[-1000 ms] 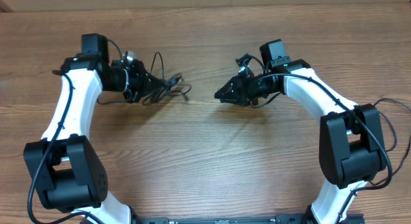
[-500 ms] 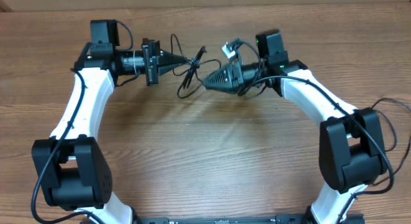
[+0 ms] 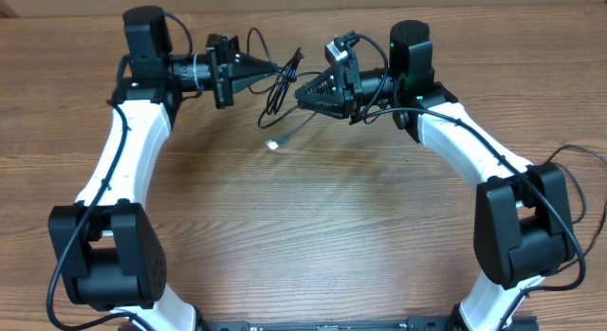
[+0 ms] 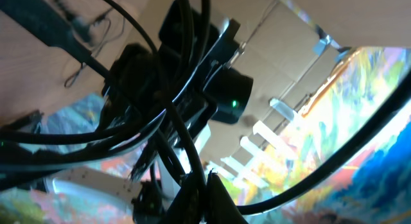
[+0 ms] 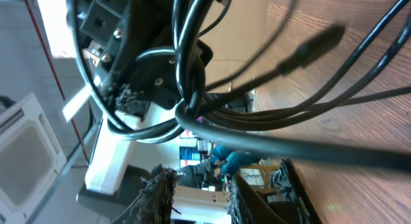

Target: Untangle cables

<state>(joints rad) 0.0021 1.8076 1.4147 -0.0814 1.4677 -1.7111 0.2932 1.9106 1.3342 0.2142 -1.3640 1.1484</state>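
The left arm [image 3: 128, 151] and right arm [image 3: 465, 141] are bent inward, tips pointed together. The left gripper [image 3: 268, 73] is clamped tight; the right gripper [image 3: 302, 92] is held slightly parted.

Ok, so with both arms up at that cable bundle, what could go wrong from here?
1. The left gripper is shut on the cables, which are tangled in loops; pulling hard could tighten the tangle instead of loosening it.
2. The right gripper, jaws open, sits very close to the left one, so the tips could collide.
3. The light-tipped loose end trails below the bundle and might snag on a loop.
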